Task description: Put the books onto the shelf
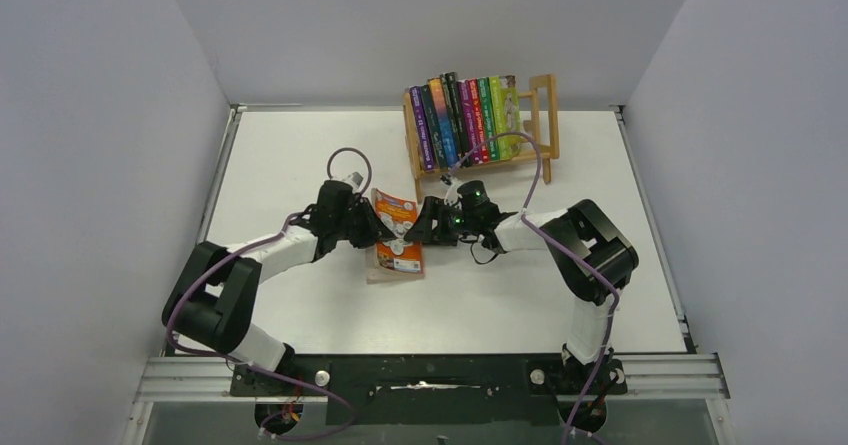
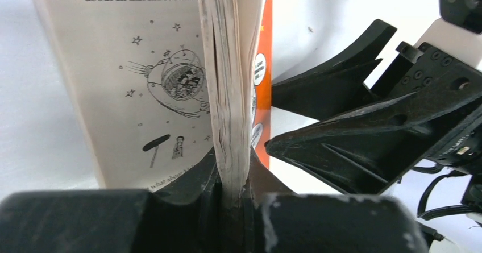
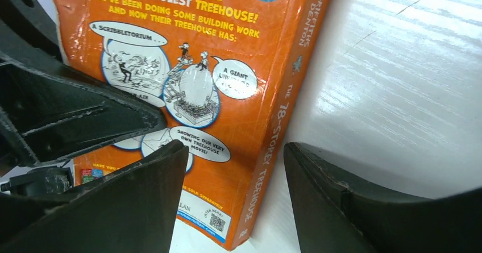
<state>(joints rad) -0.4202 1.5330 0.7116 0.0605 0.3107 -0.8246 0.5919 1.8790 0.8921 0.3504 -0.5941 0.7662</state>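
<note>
Orange book (image 1: 397, 237) lay on the table (image 1: 300, 165), near side of the shelf (image 1: 545, 115) | left claw (image 1: 372, 227) was clamped on its page block, likely to tip it up | right claw (image 1: 422, 225) stood apart astride the spine, seemingly ready to take it | other books (image 1: 465, 120) stood shelved

The orange book (image 3: 227, 94) has a glossy card cover, creased at the spine; its pages (image 2: 227, 82) are matt, yellowed paper. The right claw (image 3: 234, 150) is matt black plastic, scuffed grey. The white worktop (image 3: 398, 65) is smooth, faintly shiny. The shelf (image 1: 549, 115) is pale wood.
</note>
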